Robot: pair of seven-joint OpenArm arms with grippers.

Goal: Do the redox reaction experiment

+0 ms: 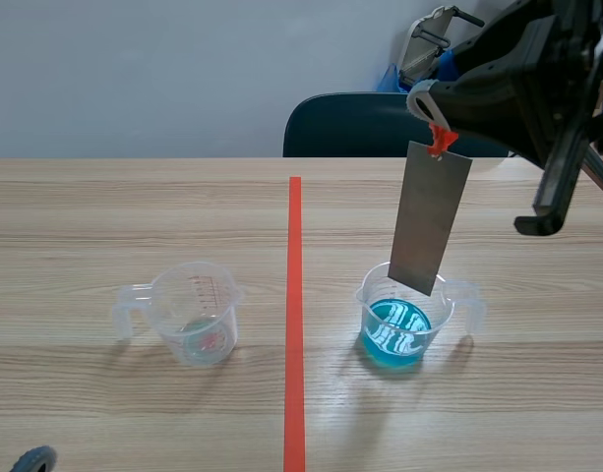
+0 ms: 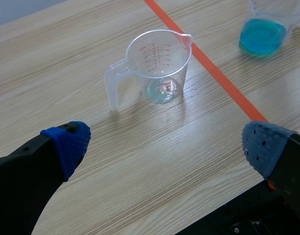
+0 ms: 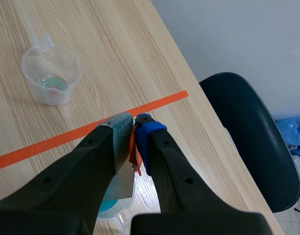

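My right gripper is raised at the right, shut on an orange-red tie from which a grey metal strip hangs. The strip's lower end hangs at the rim of a clear cup of blue liquid. In the right wrist view the fingers pinch the tie, with the strip and the blue cup below them. A second clear measuring cup with a little clear liquid stands left of the tape line. My left gripper is open, well above the table and short of that cup.
An orange-red tape line runs down the middle of the wooden table. A dark chair stands behind the far edge. The blue cup lies beyond the tape in the left wrist view.
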